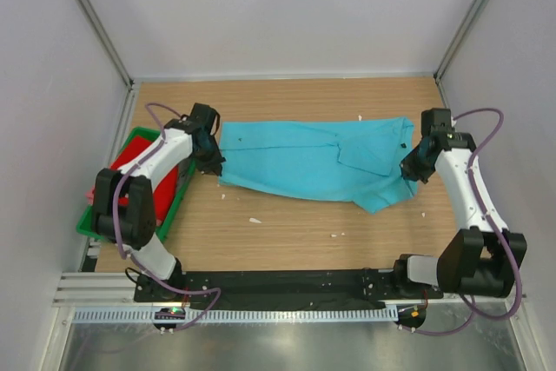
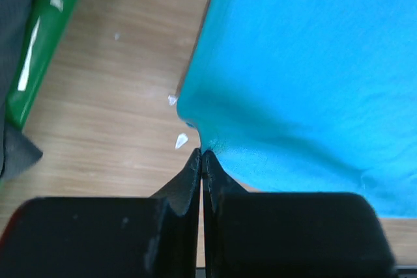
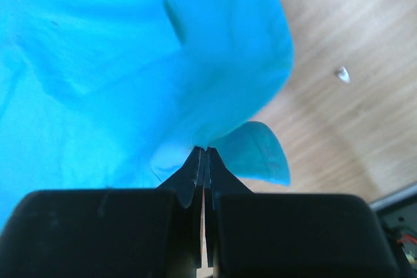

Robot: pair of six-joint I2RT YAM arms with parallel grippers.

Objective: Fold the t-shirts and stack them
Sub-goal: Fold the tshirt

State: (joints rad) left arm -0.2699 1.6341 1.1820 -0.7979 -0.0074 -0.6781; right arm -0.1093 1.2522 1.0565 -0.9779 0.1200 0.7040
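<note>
Left arm [image 1: 167, 149] and right arm [image 1: 465, 184]: white link shells, black joint housings. Left cable [image 1: 153, 110] and right cable [image 1: 500, 123]: mauve, looped, one per arm, at upper left and upper right of the overhead view, continuing along its lower edge. Left gripper [image 2: 202, 154] and right gripper [image 3: 205, 150]: matte black, blocky bodies; tapered black fingers [image 2: 187, 187], edges lightly scuffed.

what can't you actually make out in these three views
- Top view: the left arm covers much of the red t-shirt in the green tray, so its fold and anything beneath are hidden.
- Top view: the arms also hide the tips of the left gripper and right gripper. How much turquoise t-shirt each pinches is unclear even in the wrist views.
- Top view: white scraps on the table are too small to identify.
</note>
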